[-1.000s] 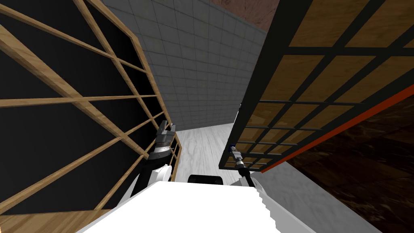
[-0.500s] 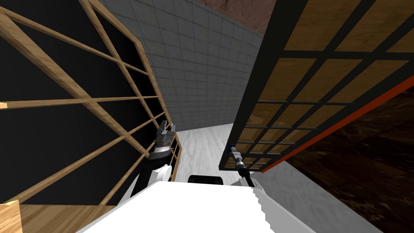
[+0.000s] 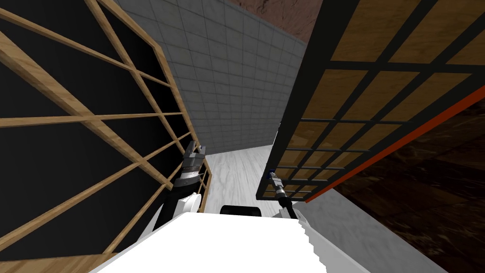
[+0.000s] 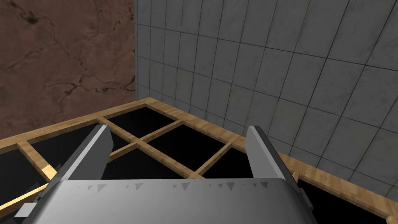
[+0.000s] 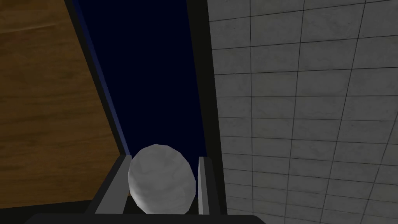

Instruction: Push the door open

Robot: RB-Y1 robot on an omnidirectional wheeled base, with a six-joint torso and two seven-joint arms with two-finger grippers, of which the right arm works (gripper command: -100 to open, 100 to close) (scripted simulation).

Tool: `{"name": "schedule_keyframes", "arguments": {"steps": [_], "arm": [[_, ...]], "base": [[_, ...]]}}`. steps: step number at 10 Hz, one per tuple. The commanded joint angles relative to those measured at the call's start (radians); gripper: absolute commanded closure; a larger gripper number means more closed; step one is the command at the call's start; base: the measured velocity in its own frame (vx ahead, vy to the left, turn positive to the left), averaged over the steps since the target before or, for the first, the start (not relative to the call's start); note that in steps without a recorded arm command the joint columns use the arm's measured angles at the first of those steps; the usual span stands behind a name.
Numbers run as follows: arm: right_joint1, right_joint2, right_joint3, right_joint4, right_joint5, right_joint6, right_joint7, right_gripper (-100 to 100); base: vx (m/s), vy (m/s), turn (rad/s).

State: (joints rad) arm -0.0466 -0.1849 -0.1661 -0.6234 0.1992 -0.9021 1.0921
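Beside a grey tiled wall (image 3: 227, 71) stands a dark-gridded brown door (image 3: 360, 95); right claw (image 5: 163, 158) clamps its grey knob (image 5: 161, 182), left claw (image 4: 178, 130) apart.

Left arm reaches forward and up; left gripper (image 4: 177, 130) empty, fingers spread wide; right arm stretches forward; right gripper (image 5: 163, 159) closed around a round grey knob (image 5: 161, 182), fingers pressing its sides.

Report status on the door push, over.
Right gripper jaws shut on grey door knob. Left gripper open beside wooden lattice frame. Dark-gridded brown door on my right.
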Motion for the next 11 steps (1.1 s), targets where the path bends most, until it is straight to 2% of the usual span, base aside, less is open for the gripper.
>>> {"name": "schedule_keyframes", "arguments": {"steps": [1,11], "arm": [[-0.016,-0.002,0.002,0.016,-0.012,-0.009,-0.047,100],[-0.036,0.009,0.035,0.034,-0.072,-0.012,-0.296,100]], "base": [[0.043,-0.001,-0.027],[0.048,0.001,-0.031]]}}
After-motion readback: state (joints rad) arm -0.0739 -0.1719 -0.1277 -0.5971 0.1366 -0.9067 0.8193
